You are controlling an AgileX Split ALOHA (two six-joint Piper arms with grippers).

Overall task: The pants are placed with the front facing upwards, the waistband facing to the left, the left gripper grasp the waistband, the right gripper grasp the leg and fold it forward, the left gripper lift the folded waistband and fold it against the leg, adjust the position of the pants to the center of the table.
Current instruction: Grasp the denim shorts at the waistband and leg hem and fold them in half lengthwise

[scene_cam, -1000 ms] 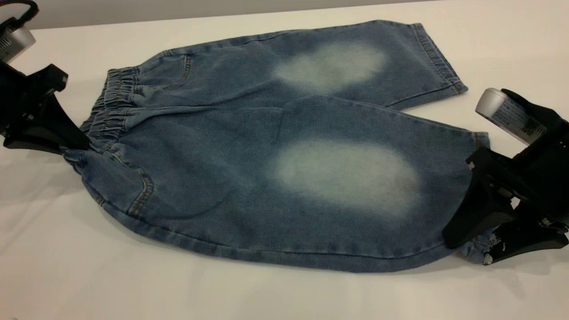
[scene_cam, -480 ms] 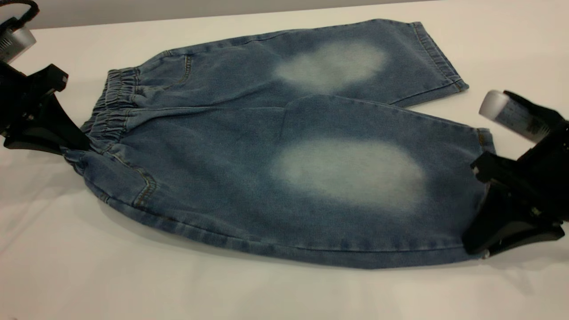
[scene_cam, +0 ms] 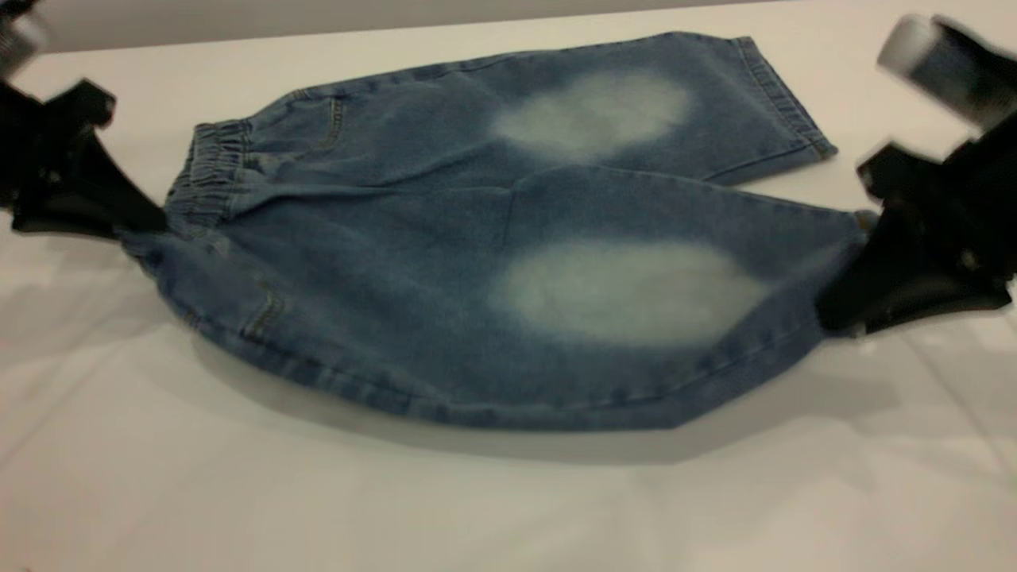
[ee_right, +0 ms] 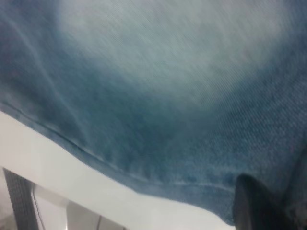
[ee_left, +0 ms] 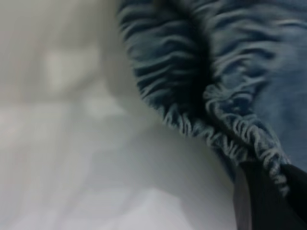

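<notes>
Pants (scene_cam: 477, 262) of blue denim lie front up on the white tabletop (scene_cam: 508, 508), with the waistband (scene_cam: 208, 171) toward 9 o'clock and the two legs toward 3 o'clock. We hold the near corner of the waistband in the left end effector (scene_cam: 131, 230), which is pinching the gathered cloth, as its wrist view confirms. The right end effector (scene_cam: 842, 314) is pinching the hem of the near leg at 3 o'clock. Both corners are raised, so the near edge hangs above the tabletop and throws a shadow under it. We judge that the two ends are gripped together to keep this leg stretched while it is carried toward 12 o'clock, onto the far leg (scene_cam: 604, 103), which lies flat.
</notes>
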